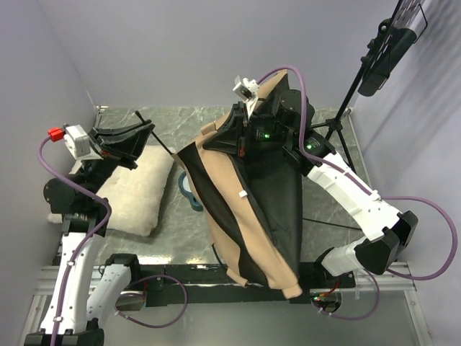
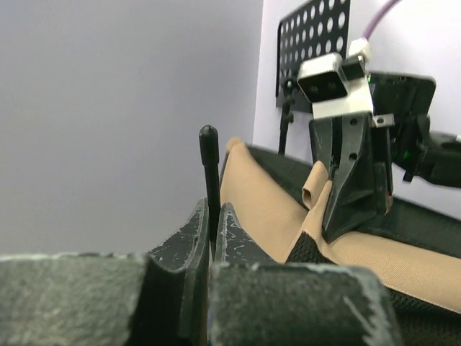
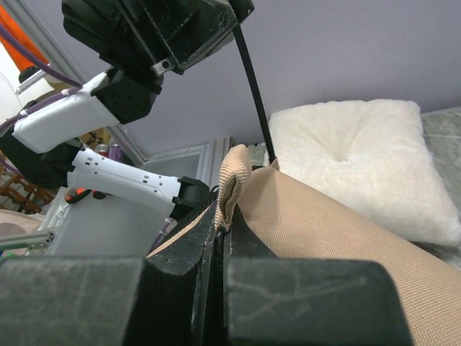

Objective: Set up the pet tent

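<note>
Right gripper (image 3: 222,220) is clamped tight on a fold of the tan-and-black fabric pet tent (image 1: 245,209), holding it up so it drapes over the grey marble table (image 1: 180,241), while the left gripper (image 2: 212,216) pinches the tent's thin dark pole (image 2: 209,169) near the cream-white fluffy pillow (image 1: 133,191).

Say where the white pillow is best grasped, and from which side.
Probably its near corner, pinched from above: the pillow lies flat, looks too broad and soft to span, and that corner sits apart from the tent.
</note>
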Tool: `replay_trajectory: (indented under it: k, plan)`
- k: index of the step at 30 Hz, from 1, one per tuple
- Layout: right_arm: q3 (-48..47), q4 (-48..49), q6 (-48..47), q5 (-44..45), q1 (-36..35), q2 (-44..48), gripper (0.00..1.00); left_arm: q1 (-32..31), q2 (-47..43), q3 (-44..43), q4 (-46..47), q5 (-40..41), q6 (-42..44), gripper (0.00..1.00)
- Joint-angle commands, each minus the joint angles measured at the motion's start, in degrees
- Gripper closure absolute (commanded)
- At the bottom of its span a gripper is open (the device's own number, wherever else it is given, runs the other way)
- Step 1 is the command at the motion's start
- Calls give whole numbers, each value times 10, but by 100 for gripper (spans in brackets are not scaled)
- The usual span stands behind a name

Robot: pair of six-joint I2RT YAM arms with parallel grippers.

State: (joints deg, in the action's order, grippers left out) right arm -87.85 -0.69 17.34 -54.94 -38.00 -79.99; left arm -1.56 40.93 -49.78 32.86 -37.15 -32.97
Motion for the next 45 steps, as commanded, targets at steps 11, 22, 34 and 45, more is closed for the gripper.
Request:
replay_trajectory:
  k: [11, 22, 34, 45]
  plan:
    - [-90, 16, 13, -11, -16, -39, 100, -95, 84, -234, -544, -136, 466, 99]
    - [-155, -120, -82, -34, -51, -72, 100, -199, 131, -286, -670, -70, 541, 99]
    - [-128, -121, -104, -47, -52, -54, 100, -216, 135, -280, -658, -44, 512, 99]
    - [-123, -159, -140, -51, -59, -54, 100, -216, 149, -297, -664, -54, 514, 99]
